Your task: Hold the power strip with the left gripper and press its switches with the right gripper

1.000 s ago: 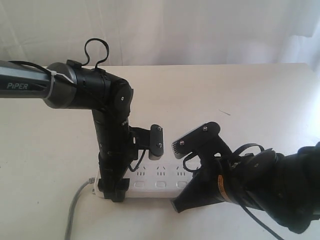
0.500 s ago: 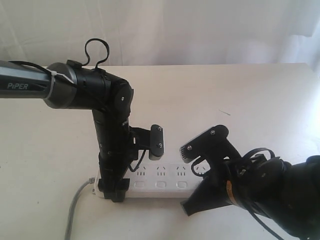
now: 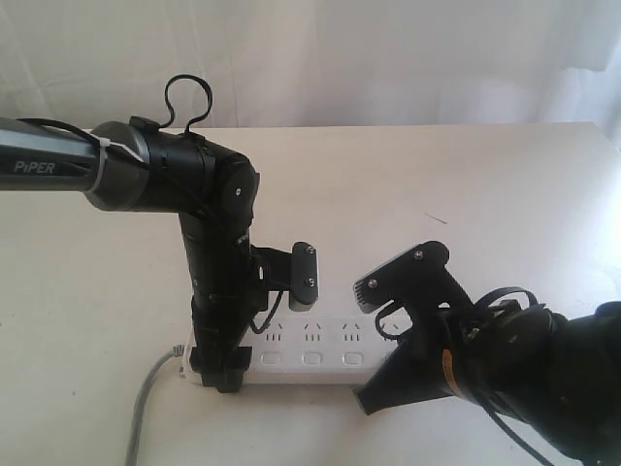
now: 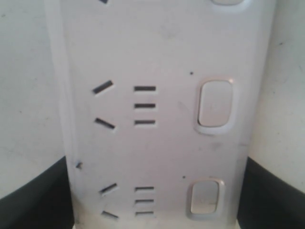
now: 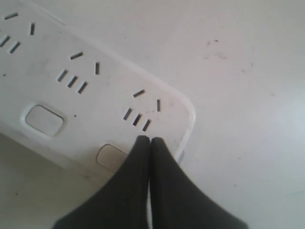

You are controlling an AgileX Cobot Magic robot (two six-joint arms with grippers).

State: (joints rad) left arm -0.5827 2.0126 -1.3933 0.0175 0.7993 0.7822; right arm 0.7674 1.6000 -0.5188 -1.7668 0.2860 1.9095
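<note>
The white power strip (image 3: 315,342) lies flat near the table's front edge, its grey cord (image 3: 144,408) leaving at the left. My left gripper (image 3: 219,373) stands upright over the strip's left end and is shut on it; in the left wrist view the black jaws flank both long sides of the power strip (image 4: 157,133), around the left gripper (image 4: 155,212). Two switches (image 4: 214,106) show there. My right gripper (image 5: 150,140) is shut and empty, its tips over the strip's right end beside the last switch (image 5: 109,155), which its fingers (image 5: 128,191) partly hide. The right gripper (image 3: 367,398) sits low at the front.
The cream table (image 3: 466,184) stretches behind and to the right of the strip, with a white curtain (image 3: 388,58) at the back. The left arm's camera block (image 3: 305,275) hangs above the strip's middle. The right arm's cables (image 3: 495,301) loop at the right.
My right gripper has shifted to the right along the strip, toward its right end, mostly in the first half second. The left arm and the strip have stayed put.
</note>
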